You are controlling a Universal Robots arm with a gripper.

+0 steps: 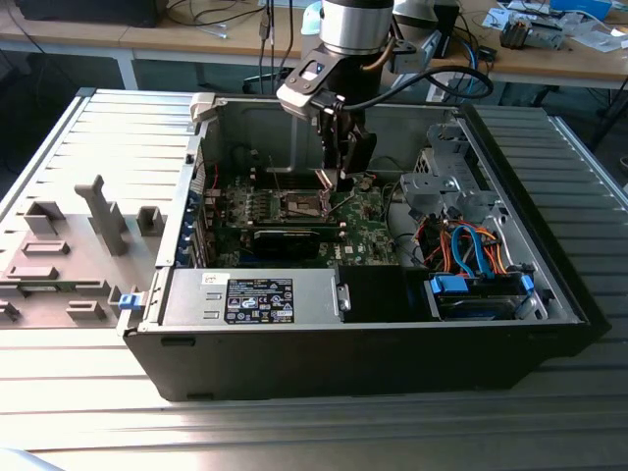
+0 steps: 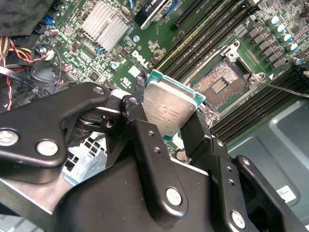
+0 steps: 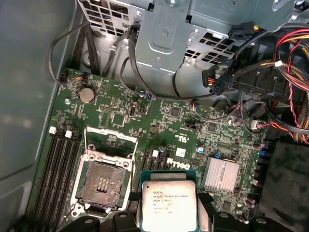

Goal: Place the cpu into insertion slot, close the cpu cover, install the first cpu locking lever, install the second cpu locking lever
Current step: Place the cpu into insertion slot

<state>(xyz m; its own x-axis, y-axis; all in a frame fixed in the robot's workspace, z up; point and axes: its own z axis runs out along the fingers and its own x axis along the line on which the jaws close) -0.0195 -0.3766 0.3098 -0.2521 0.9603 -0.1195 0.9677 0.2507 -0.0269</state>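
The cpu (image 2: 169, 108) is up in the air, held by the tool (image 2: 166, 116). The tool's two black fingers (image 2: 137, 104) pinch the cpu by two of its edges, one on each side. We see the cpu's grey metal top and its thin green rim in both wrist views. It hangs over the green board (image 3: 193, 121), just beside the insertion slot (image 3: 102, 181) and not in it. The slot is a dark square with shiny metal around it, and its middle is open to see. The cpu cover (image 3: 110, 135) is a thin silver frame. It is flipped up at one edge of the slot and does not lie over it. Long black card slots (image 3: 60, 174) run along one side of the insertion slot. A small silver block with ribs (image 3: 221, 174) sits on the board on the far side of the cpu from the slot. In the exterior view, the arm (image 1: 355, 29) reaches down into an open computer case (image 1: 343, 353) that lies on its side on a grey ribbed tabletop (image 1: 294, 432). A box with a black label (image 1: 260, 299) sits in the case in front of the board. Orange and blue cables (image 1: 471, 250) curl at the exterior view's right.
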